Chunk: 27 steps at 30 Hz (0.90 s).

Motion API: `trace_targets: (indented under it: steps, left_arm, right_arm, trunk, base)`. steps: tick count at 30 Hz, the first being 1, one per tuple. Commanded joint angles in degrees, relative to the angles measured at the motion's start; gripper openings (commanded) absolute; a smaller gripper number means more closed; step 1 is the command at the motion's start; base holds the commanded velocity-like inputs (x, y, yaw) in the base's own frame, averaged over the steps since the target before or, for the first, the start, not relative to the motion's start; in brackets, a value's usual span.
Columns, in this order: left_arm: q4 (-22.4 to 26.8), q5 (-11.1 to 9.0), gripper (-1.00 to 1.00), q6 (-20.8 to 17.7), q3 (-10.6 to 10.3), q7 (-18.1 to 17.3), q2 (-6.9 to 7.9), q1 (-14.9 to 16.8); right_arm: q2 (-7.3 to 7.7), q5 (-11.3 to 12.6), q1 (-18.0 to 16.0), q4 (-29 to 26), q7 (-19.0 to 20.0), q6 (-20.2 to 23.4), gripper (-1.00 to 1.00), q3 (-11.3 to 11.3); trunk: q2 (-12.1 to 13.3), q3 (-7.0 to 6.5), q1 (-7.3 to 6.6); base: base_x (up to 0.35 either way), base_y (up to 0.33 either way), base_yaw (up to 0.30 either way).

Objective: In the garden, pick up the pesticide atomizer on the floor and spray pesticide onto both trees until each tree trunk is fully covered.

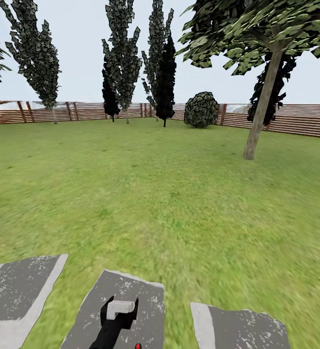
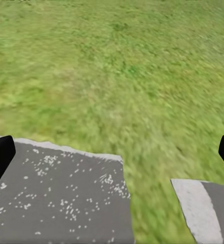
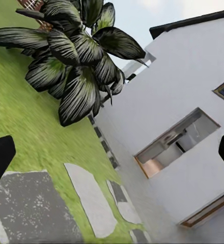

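Spray bottle (image 1: 120, 310) rests on a paving slab (image 1: 131, 291), apparently ungrasped; both claws, left (image 2: 112, 155) and right (image 3: 112, 155), spread apart and empty. Tree trunk (image 1: 263, 109) well ahead, unsprayed.

No legible txt, labels or nos. anywhere.

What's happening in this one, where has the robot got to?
A two-armed robot stands at the edge of a lawn, facing a wooden fence and a broad-leaved tree whose trunk rises ahead to its right. Paving slabs lie at its feet. The left gripper is open, looking over a slab and grass. The right gripper is open too, aimed toward a white house and a palm. Nothing sits between either pair of fingers, so spraying has not begun.
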State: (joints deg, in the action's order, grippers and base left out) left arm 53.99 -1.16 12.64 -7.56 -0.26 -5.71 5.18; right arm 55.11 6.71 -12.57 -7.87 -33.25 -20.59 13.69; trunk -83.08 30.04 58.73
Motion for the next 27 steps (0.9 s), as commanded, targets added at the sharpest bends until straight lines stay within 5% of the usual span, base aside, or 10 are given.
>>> trace_targets:
  steps: [1, 27]
  left_arm:
    - [0.0, 0.0, 1.0, 0.0, 0.0, 0.0, 0.0, 0.0]
    - [-0.5, 0.1, 1.0, 0.1, 0.1, -0.1, 0.26, 0.0]
  right_arm:
    - [-0.07, 0.0, 0.0, 0.0, 0.0, 0.0, 1.0, 0.1]
    - [-0.17, -0.2, 0.0, 1.1, -0.6, -0.1, 1.0, -0.9]
  trunk:
    - [0.0, 0.0, 0.0]
    - [0.0, 1.13, 0.0]
  base:
    - [0.0, 0.0, 0.0]
    - [0.064, 0.0, 0.0]
